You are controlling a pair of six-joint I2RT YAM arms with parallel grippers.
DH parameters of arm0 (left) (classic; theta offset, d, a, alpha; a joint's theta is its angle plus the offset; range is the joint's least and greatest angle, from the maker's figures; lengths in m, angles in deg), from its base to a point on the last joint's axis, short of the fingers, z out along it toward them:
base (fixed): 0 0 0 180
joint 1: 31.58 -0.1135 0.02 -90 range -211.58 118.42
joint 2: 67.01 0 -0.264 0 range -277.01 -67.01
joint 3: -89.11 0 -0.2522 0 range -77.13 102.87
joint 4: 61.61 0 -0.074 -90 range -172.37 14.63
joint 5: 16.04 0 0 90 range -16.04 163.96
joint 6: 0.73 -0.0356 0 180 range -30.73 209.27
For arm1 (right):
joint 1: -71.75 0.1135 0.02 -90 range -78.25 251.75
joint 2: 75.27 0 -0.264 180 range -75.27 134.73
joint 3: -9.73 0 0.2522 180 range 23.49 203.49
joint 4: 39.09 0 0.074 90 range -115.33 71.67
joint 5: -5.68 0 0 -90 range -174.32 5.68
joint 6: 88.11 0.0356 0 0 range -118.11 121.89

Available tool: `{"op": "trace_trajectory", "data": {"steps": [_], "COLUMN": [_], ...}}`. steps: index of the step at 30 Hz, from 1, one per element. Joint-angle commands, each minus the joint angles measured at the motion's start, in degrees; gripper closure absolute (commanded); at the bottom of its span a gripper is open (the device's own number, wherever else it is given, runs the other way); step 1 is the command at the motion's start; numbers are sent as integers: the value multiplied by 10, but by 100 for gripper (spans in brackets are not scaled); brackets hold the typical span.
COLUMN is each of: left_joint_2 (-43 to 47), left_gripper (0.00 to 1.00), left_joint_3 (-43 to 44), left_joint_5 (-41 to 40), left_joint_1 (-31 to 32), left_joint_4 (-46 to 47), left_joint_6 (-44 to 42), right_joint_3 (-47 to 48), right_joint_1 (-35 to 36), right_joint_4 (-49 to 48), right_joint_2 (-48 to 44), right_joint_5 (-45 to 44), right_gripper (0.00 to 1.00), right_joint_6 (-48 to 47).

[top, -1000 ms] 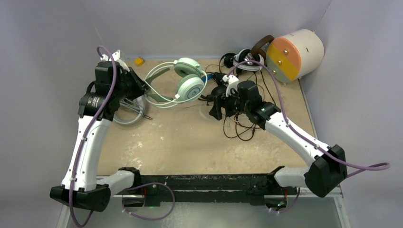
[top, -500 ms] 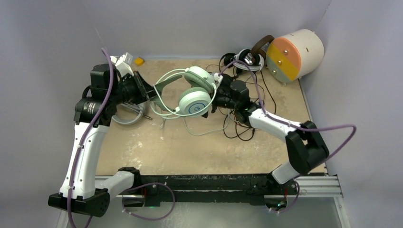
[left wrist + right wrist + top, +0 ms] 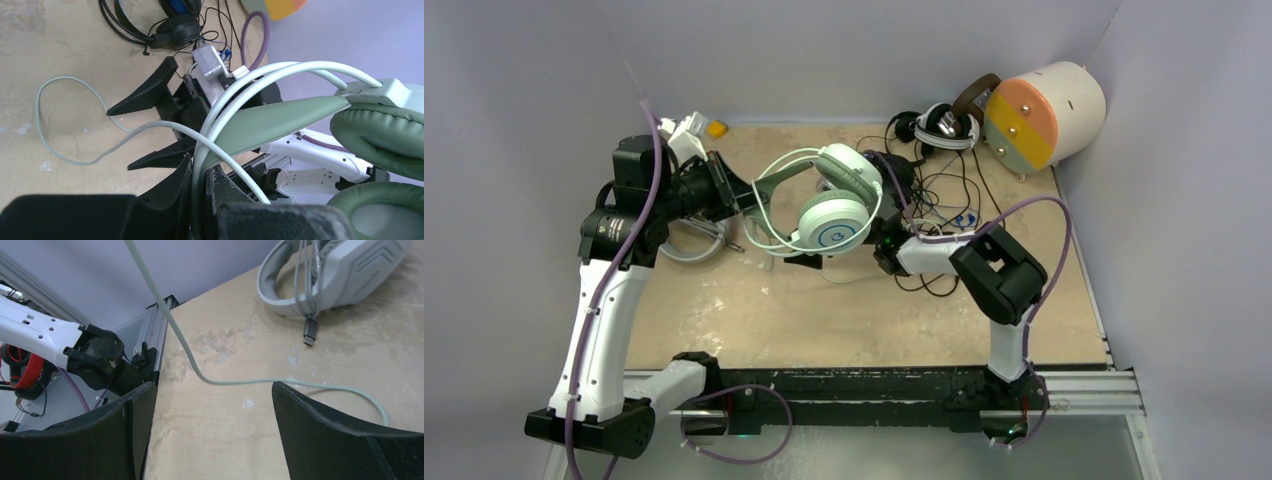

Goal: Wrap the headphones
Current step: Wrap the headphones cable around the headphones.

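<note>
My left gripper (image 3: 742,196) is shut on the thin headband wires of the mint-green headphones (image 3: 834,200) and holds them above the table; the jaws (image 3: 202,172) pinch the band, with the ear cups (image 3: 380,135) hanging to the right. Their pale cable (image 3: 50,125) trails down onto the table in a loop. My right gripper (image 3: 809,260) sits low under the ear cups, pointing left, open and empty (image 3: 210,390), with the cable (image 3: 235,381) lying on the table just beyond its fingertips. A white-grey headset (image 3: 340,275) lies by the left arm.
More headphones lie tangled at the back: black ones (image 3: 904,126), a black-and-white pair (image 3: 944,125) and a brown band (image 3: 972,95), with black cables (image 3: 944,200) spread behind the right arm. A cream cylinder (image 3: 1044,112) fills the back right corner. A yellow block (image 3: 716,128) sits at the back left.
The left gripper lifted the mint-green headphones and carried them right. The right arm folded back, its gripper swinging left under the ear cups, jaws opening slightly wider.
</note>
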Motion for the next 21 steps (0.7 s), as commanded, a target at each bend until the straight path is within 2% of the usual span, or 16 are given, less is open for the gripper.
{"op": "trace_trajectory", "data": {"steps": [1, 8, 14, 18, 21], "left_joint_2": [3, 2, 1, 2, 7], "left_gripper": [100, 100, 100, 100, 100], "left_joint_3": [19, 18, 18, 16, 10], "left_joint_5": [33, 36, 39, 34, 30], "left_joint_1": [2, 2, 2, 3, 4], "left_joint_4": [53, 54, 56, 54, 53], "left_joint_6": [28, 30, 31, 31, 28], "right_joint_3": [57, 124, 165, 177, 180], "right_joint_1": [22, 43, 43, 43, 37], "right_joint_4": [-61, -47, -41, -1, 83], "right_joint_2": [19, 67, 91, 85, 60], "right_joint_5": [4, 0, -5, -23, -85], "right_gripper": [13, 19, 36, 60, 91], "right_joint_6": [3, 4, 22, 9, -20]}}
